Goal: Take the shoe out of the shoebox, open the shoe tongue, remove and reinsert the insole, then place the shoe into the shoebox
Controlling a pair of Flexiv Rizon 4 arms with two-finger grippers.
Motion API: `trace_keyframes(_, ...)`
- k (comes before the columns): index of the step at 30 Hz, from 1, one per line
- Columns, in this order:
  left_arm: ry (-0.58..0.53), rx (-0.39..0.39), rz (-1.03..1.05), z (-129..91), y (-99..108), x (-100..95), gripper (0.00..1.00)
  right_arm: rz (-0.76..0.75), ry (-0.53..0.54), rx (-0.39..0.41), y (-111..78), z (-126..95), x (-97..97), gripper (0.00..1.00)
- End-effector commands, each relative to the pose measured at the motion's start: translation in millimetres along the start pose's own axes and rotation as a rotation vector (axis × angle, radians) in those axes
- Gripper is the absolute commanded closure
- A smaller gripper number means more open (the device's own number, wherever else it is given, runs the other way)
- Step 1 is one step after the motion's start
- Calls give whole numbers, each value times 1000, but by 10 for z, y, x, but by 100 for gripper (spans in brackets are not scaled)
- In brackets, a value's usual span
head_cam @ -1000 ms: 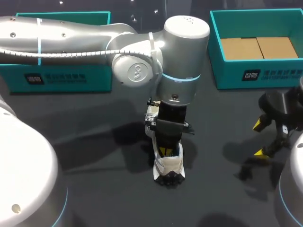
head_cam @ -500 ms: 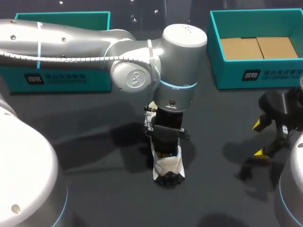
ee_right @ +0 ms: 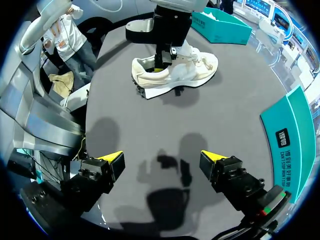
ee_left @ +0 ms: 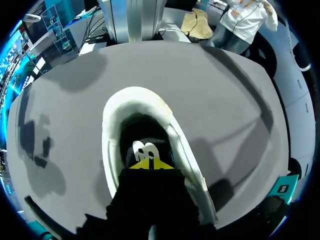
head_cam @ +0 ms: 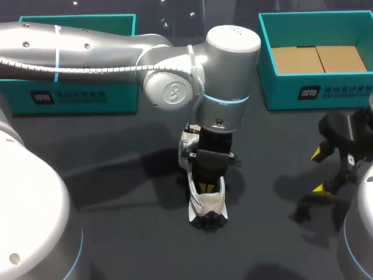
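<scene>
The dark grey table (head_cam: 116, 233) presents a matte, uniform top surface marked only by soft-edged shadows, and two brown cardboard panels (head_cam: 317, 58) lie flat, side by side and touching, on the floor of the open teal box (head_cam: 280, 93) at its far right corner.

Seen from above, the left arm (head_cam: 105, 52) covers most of the shoe (head_cam: 208, 205). The left hand (ee_left: 150, 164) fills its opening, hiding the insole. The arm also partly masks one shoebox (head_cam: 81, 96).
</scene>
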State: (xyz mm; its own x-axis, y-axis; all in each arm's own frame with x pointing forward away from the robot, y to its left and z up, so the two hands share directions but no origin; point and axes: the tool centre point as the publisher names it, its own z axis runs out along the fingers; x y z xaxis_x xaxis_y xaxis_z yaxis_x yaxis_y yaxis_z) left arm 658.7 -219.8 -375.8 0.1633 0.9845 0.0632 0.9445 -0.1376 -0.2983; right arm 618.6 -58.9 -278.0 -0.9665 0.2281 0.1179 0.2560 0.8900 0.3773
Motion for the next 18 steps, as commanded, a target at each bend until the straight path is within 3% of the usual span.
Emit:
trace_keyframes(1,-16,-9,6,-154,-94,125,100,1,-2,2,-1,0,13,0)
trace_keyframes(7,49,-27,-7,-185,-173,173,100,1,-2,2,-1,0,13,0)
trace_keyframes(18,120,-80,-90,158,-66,188,100,1,-2,2,-1,0,13,0)
